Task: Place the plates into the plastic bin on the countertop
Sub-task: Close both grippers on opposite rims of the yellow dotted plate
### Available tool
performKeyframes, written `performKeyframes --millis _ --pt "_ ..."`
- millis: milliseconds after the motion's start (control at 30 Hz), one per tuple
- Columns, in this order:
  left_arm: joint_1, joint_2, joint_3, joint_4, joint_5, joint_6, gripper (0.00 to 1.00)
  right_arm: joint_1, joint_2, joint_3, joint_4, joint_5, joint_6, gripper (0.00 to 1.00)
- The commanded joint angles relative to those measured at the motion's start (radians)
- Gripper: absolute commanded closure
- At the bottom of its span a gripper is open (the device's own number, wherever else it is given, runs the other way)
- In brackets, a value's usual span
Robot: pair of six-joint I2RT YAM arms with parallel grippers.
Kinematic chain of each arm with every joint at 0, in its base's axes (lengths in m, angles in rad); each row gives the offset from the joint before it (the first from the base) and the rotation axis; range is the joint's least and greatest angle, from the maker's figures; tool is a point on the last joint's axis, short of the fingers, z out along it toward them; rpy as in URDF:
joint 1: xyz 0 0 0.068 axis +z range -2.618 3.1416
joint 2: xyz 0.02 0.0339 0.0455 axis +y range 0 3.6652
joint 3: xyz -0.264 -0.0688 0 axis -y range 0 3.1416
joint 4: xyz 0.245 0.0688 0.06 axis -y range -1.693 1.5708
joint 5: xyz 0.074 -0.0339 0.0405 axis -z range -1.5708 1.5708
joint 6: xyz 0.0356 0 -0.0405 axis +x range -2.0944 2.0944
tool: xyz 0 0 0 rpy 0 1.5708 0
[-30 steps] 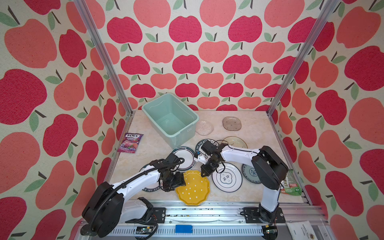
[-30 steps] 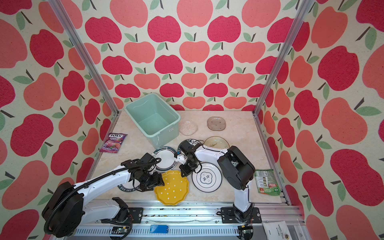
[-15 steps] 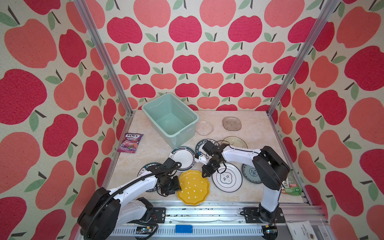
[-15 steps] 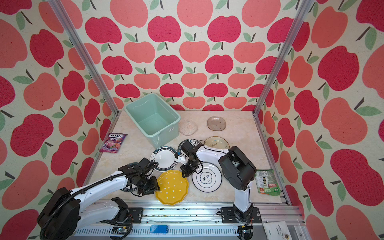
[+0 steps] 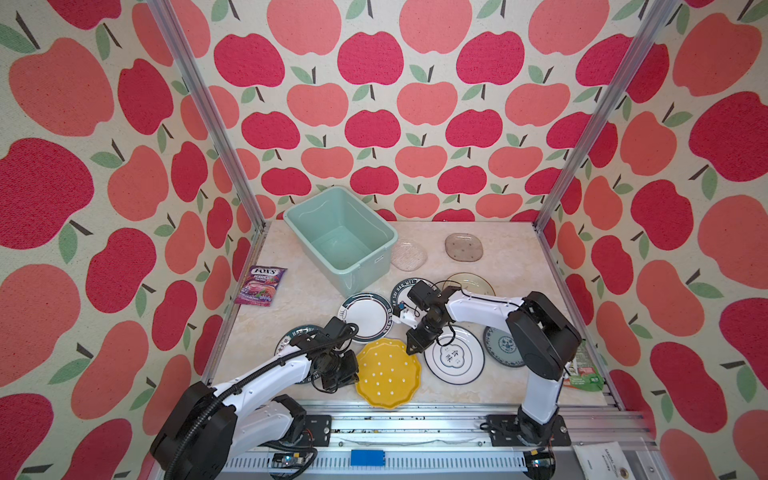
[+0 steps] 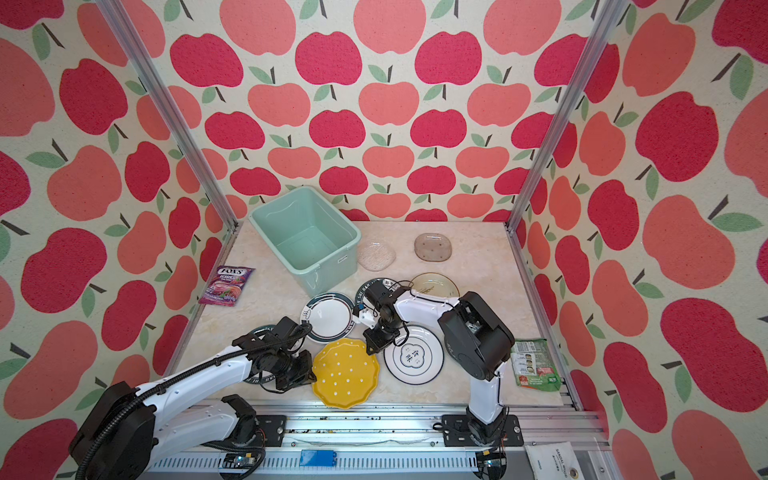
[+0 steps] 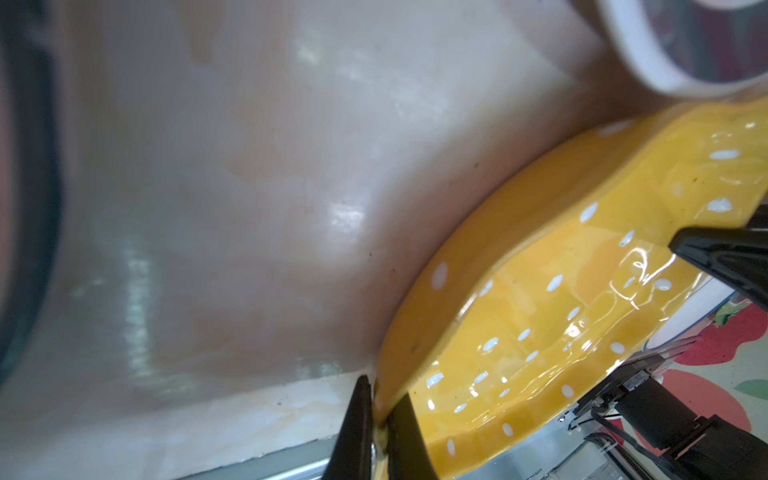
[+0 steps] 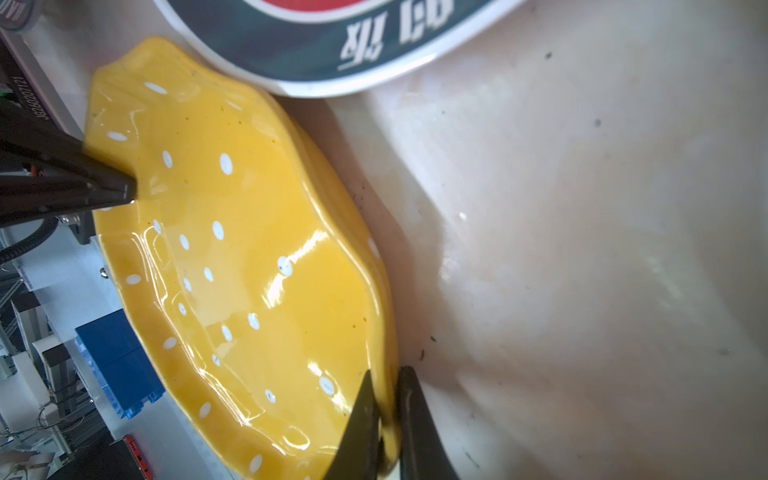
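Left gripper [image 5: 356, 375], right gripper [image 5: 414, 348] each clamped on opposite rims of yellow plate [image 5: 388, 374], front-centre of countertop [image 5: 299, 307]. Plastic bin [image 5: 370, 272] lies beyond plate, rear-left, likely nearer left arm.

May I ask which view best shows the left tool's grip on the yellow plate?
The left wrist view: the left tool clamps the yellow plate close up. The right wrist view shows it distantly; both top views show it small.

Red apple-print walls [image 5: 374, 62], aluminium corner posts [image 5: 212, 124]
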Motion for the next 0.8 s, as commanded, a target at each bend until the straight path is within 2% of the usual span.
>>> performKeyframes --millis 0,167,400,567,767 --pt "-0.016 0.005 0.000 0.020 0.027 0.036 1.00 -0.003 -0.013 -0.009 0.041 -0.057 0.035 0.98" --pt "-0.016 0.012 -0.009 0.033 0.028 0.037 1.00 -0.004 0.018 0.005 0.022 -0.128 0.017 0.82" --pt "-0.018 0.023 -0.028 0.069 0.022 0.026 1.00 -0.011 0.041 0.021 0.014 -0.203 0.009 0.66" --pt "-0.018 0.043 -0.037 0.088 0.017 0.020 1.00 -0.029 0.062 0.027 0.014 -0.275 0.016 0.60" --pt "-0.015 0.060 -0.047 0.118 0.001 0.009 1.00 -0.033 0.092 0.049 -0.008 -0.323 0.015 0.60"
